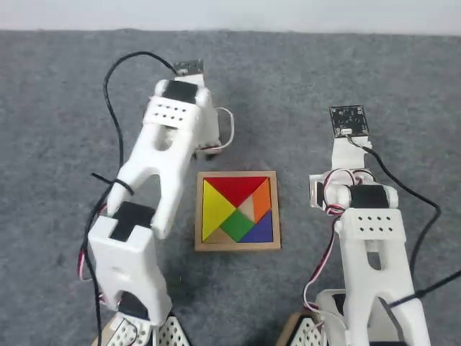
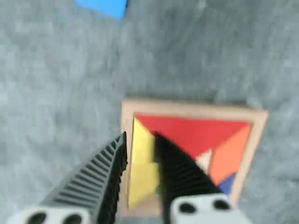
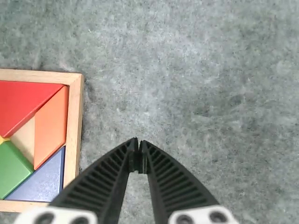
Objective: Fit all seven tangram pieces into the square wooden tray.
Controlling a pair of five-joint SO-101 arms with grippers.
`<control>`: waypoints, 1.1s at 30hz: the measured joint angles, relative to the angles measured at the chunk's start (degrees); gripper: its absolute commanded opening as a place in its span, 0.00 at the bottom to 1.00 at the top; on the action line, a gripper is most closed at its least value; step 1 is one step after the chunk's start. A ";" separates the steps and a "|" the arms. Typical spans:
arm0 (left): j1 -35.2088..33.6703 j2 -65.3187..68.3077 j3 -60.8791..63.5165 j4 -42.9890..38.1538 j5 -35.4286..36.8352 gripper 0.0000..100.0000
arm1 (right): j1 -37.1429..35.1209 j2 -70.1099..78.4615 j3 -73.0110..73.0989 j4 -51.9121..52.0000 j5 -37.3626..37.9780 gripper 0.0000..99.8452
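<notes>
**Tray has two gaps, both my claws empty**

The square wooden tray point(image 1: 238, 174) lies flat on the grey carpet point(image 1: 360, 65) between my two arms. The red triangle point(image 1: 234, 189), yellow triangle point(image 1: 215, 210), green piece point(image 1: 236, 225), orange piece point(image 1: 262, 202) and blue triangle point(image 1: 261, 229) sit flush inside it, with the tray's pale bare-wood floor showing in the gaps; a seventh I cannot pick out for sure. My left claw point(image 2: 140, 140) hangs over the tray's yellow side, jaws parted a little, nothing between them. My right claw point(image 3: 138, 145) is closed tip to tip on nothing, over the carpet just beside the tray's orange side. I judge the pieces light, stiff and smooth-painted, so likely to slip. Next to the gaps, they offer some edge to pinch, so the raised rim is not the only hold
</notes>
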State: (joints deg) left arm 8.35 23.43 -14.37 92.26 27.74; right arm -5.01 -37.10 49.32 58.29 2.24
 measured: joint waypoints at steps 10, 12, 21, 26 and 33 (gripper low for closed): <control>-6.24 6.24 -2.64 -16.35 -32.79 0.16 | -0.09 0.00 0.00 -0.97 0.00 0.01; -7.91 8.18 -5.98 -16.26 -35.43 0.17 | -0.09 0.00 0.00 -0.97 0.00 0.01; -8.44 22.68 -20.04 -13.45 -41.41 0.17 | -0.09 0.00 0.00 -0.97 0.00 0.01; -8.62 30.77 -32.79 -5.63 -41.58 0.17 | -0.09 0.00 0.00 -0.97 0.00 0.01; -8.62 42.99 -50.55 0.97 -42.02 0.17 | -0.09 0.00 0.00 -0.97 0.00 0.01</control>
State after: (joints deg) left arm -0.26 66.42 -64.92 93.23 -14.29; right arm -5.10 -37.10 49.32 57.32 2.24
